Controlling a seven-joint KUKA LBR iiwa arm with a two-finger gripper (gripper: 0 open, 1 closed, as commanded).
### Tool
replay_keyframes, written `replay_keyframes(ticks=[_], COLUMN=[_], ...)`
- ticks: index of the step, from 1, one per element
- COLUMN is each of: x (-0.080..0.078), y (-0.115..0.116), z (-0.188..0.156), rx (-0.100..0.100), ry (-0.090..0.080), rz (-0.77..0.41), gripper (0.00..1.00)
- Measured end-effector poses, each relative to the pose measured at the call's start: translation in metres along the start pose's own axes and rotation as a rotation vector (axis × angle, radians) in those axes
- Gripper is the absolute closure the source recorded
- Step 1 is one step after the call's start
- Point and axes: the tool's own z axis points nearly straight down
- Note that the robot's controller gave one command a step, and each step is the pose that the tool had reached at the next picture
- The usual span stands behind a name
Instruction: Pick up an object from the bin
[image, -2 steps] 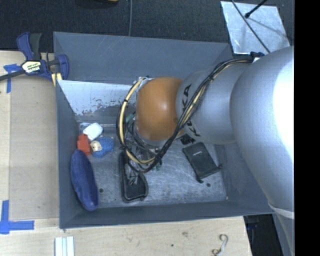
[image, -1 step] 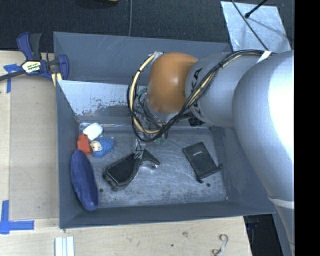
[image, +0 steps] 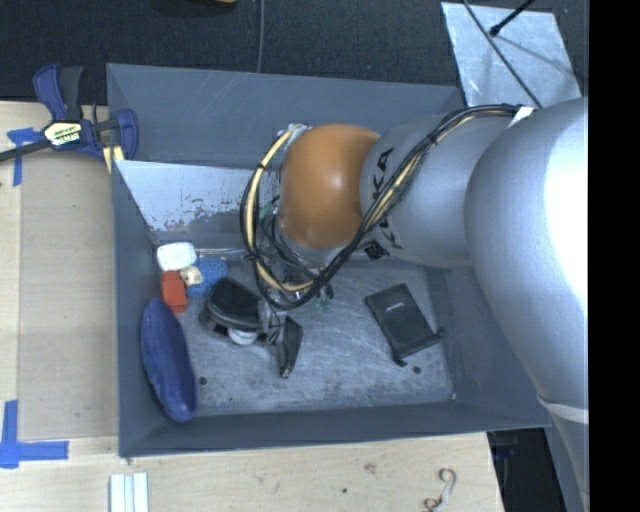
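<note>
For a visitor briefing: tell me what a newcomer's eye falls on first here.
The big silver arm with its orange wrist cover and looped cables reaches in from the right over the middle of the bin. A long blue soft thing lies along the left wall, a small orange block and a white piece at its upper end. A flat black slab lies alone on the right.

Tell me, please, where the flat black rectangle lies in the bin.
The black rectangle lies on the right of the bin floor, alone, below the arm and far from the blue pouch at the left.
</note>
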Motion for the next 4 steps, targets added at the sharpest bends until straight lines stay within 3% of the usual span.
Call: replay_keyframes(ticks=[1, 2, 3, 4], x=[0.056, 0.056, 0.051, 0.062], y=[0.009, 0.008, 0.013, 0.022], z=[0.009, 0.011, -0.110, -0.156], rx=[0.009, 0.009, 0.012, 0.012], ry=[-0.005, -0.005, 0.003, 0.007], rz=[-0.039, -0.035, -0.046, -0.063], gripper=[0.00, 1.00, 1.00, 1.00])
